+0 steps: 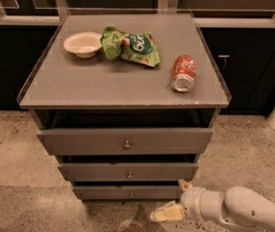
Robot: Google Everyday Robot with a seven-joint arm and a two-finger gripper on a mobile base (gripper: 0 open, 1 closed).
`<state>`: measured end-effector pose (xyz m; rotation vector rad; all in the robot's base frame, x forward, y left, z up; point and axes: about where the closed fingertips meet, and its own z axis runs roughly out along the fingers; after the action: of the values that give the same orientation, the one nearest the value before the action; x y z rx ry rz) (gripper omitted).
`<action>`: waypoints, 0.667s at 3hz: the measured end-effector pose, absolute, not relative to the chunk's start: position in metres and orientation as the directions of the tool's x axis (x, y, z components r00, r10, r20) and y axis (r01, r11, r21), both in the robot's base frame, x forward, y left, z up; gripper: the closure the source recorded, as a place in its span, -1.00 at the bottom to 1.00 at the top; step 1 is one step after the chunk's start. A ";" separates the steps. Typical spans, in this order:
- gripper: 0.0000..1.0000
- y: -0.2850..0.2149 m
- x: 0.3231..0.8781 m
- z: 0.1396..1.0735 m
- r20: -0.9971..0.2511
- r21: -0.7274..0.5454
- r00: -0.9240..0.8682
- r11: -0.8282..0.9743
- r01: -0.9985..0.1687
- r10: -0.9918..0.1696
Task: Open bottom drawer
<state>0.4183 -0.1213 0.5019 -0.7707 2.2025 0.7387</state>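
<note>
The pincer [176, 198] is being held spread and empty, low beside the right end of the bottom drawer [109, 193].

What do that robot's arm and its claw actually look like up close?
The arm is a smooth, rounded, off-white tube made of bulging segments, with no cables or markings showing. It narrows to a ringed white wrist. The gripper, low down just right of the bottom drawer, has two pale yellowish, wedge-shaped fingers.
</note>
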 end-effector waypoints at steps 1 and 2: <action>-1.00 -0.107 0.407 0.471 -0.727 0.359 -0.634 0.643 -0.677 -0.262; -1.00 -0.113 0.405 0.461 -0.740 0.322 -0.626 0.687 -0.651 -0.246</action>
<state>0.4046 -0.1128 0.4613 -0.6846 2.2142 0.7664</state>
